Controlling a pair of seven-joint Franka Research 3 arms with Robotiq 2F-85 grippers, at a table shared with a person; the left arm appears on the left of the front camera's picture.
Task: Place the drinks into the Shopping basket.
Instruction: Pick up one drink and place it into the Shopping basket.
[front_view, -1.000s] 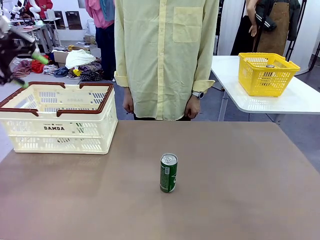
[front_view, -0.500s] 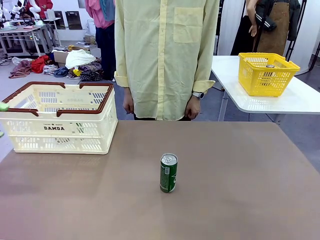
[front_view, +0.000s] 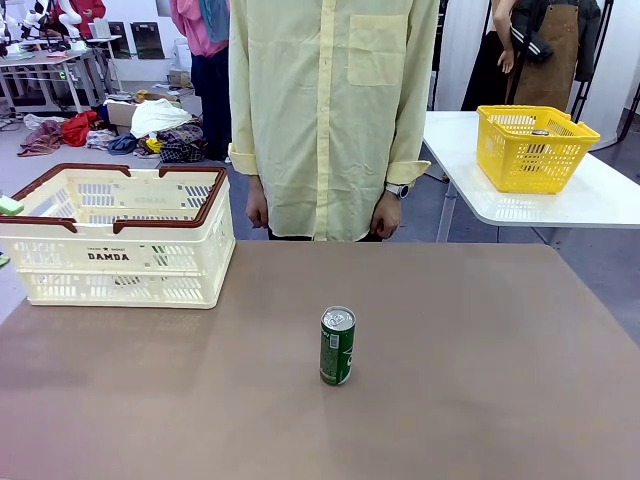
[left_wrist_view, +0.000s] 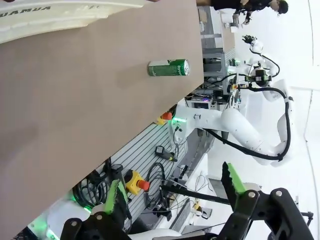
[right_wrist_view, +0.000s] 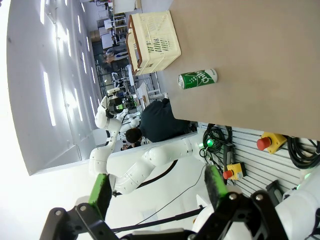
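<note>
End effectors (left_wrist_view: 172, 173) (right_wrist_view: 155, 171) fully agape, empty

Brown table (front_view: 480, 330), white side table (front_view: 560, 205), grey floor (front_view: 600, 255)

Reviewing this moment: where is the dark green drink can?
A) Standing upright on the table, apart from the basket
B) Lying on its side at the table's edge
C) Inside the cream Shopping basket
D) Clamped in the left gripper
A: in the front view the green can stands upright near the middle of the brown table, apart from the Shopping basket, and nothing is touching it.
</note>
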